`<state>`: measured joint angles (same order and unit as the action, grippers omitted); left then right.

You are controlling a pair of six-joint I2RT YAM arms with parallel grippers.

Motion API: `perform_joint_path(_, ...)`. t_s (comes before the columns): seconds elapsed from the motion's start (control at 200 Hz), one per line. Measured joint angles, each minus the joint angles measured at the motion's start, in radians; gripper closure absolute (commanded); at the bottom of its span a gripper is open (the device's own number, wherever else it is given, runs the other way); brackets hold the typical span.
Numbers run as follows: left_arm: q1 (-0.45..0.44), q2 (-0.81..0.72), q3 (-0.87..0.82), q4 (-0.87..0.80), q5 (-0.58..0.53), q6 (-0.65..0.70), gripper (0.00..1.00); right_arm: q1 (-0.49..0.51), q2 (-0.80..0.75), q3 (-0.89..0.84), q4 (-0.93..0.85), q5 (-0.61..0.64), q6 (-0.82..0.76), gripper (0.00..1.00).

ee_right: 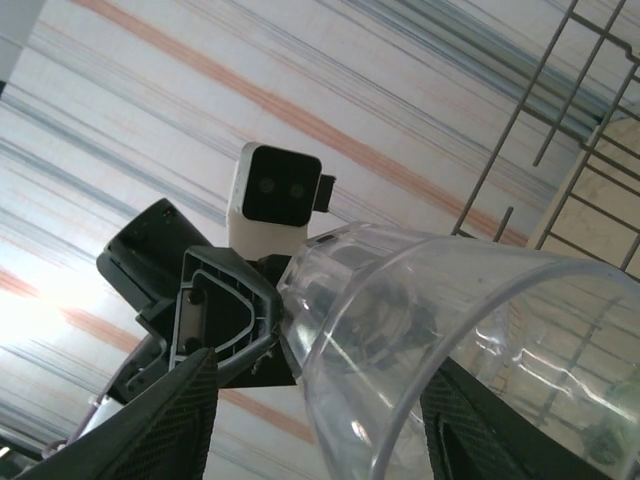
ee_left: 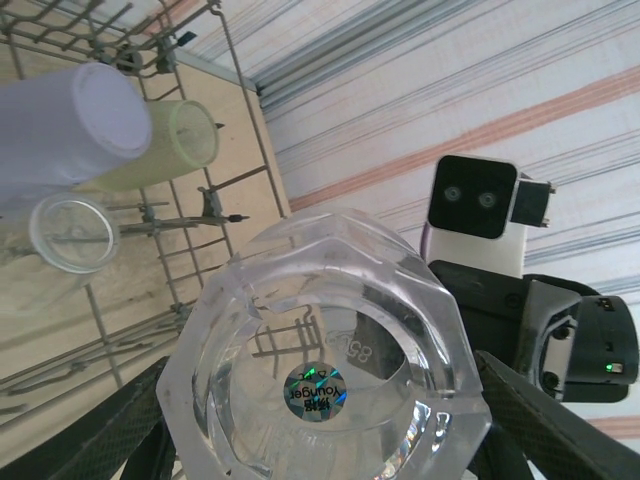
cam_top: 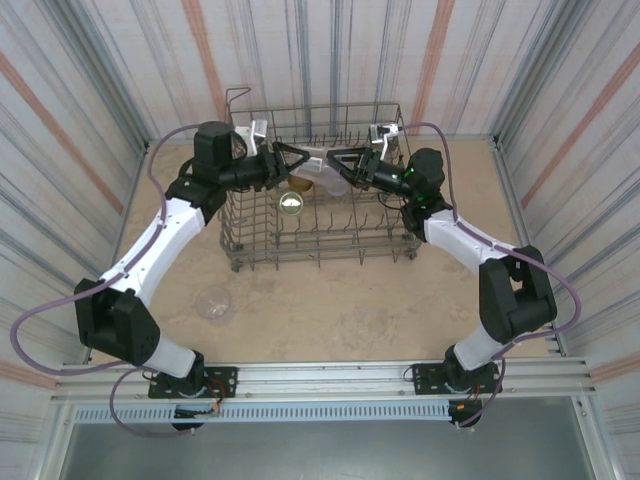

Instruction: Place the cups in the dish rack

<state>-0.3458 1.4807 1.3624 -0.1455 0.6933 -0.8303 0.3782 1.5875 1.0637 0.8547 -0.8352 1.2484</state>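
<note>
A clear faceted cup (cam_top: 326, 174) hangs over the dish rack (cam_top: 320, 240) between both grippers. In the left wrist view its base (ee_left: 318, 388) faces the camera, and my left gripper (ee_left: 325, 425) is shut on its sides. From the right wrist view I look into its open mouth (ee_right: 470, 330). My right gripper (ee_right: 320, 425) is open around the rim, with a gap at one finger (ee_right: 170, 420). Inside the rack lie a lavender cup (ee_left: 70, 125), a yellow-green cup (ee_left: 175, 140) and a clear cup (ee_left: 70, 235). Another clear cup (cam_top: 213, 302) sits on the table.
The rack's upright tines (ee_left: 215, 205) and wire walls stand well below both grippers. Striped walls enclose the table on three sides. Open tabletop (cam_top: 330, 310) lies between the rack and the arm bases.
</note>
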Motion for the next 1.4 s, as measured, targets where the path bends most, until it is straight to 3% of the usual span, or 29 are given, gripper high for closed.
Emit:
perform_joint_path(0.225, 0.013, 0.001, 0.095, -0.197, -0.086, 0.142, 1.0, -0.033, -0.082, -0.045, -0.139, 0.005, -0.085, 0.36)
perform_joint_path(0.516, 0.013, 0.013, 0.276, -0.502, -0.326, 0.415, 1.0, -0.067, -0.278, -0.106, -0.454, 0.066, -0.282, 0.33)
perform_joint_path(0.756, 0.013, 0.06, 0.306, -0.659, -0.512, 0.583, 1.0, -0.078, -0.394, -0.108, -0.696, 0.134, -0.424, 0.24)
perform_joint_path(1.137, 0.013, 0.069, 0.298, -0.723, -0.738, 0.706, 1.0, -0.103, -0.484, -0.188, -0.847, 0.194, -0.495, 0.23)
perform_joint_path(1.403, 0.018, 0.127, 0.297, -0.726, -0.792, 0.74, 1.0, -0.106, -0.536, -0.218, -0.868, 0.219, -0.501, 0.23)
